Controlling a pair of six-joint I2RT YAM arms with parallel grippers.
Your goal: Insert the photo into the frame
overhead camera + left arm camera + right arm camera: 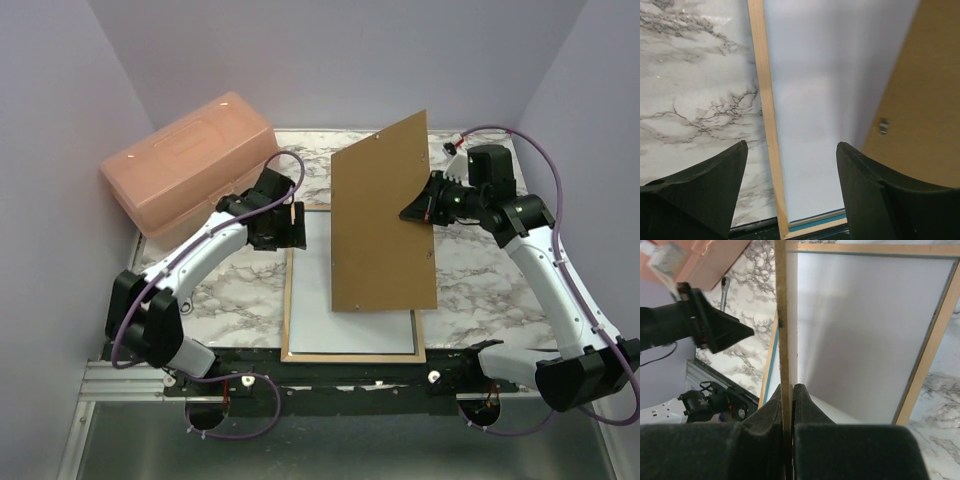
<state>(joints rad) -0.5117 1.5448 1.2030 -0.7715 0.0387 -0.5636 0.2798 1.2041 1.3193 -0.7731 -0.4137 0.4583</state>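
Our right gripper (pixel 417 212) clamps the backing board (pixel 380 220) tilted above the frame (pixel 288 305), baring the photo (pixel 350 330), white reverse up; left gripper (pixel 791 150) hovers, jaws apart.

One frame (pixel 287 310), one photo (pixel 340 330), one brown backing board (pixel 382 220), one pink lidded box (pixel 190 160), one marble tabletop (pixel 475 280). My arms number two, with one gripper each: left gripper (pixel 292 225) and right gripper (pixel 412 213), two fingers apiece.
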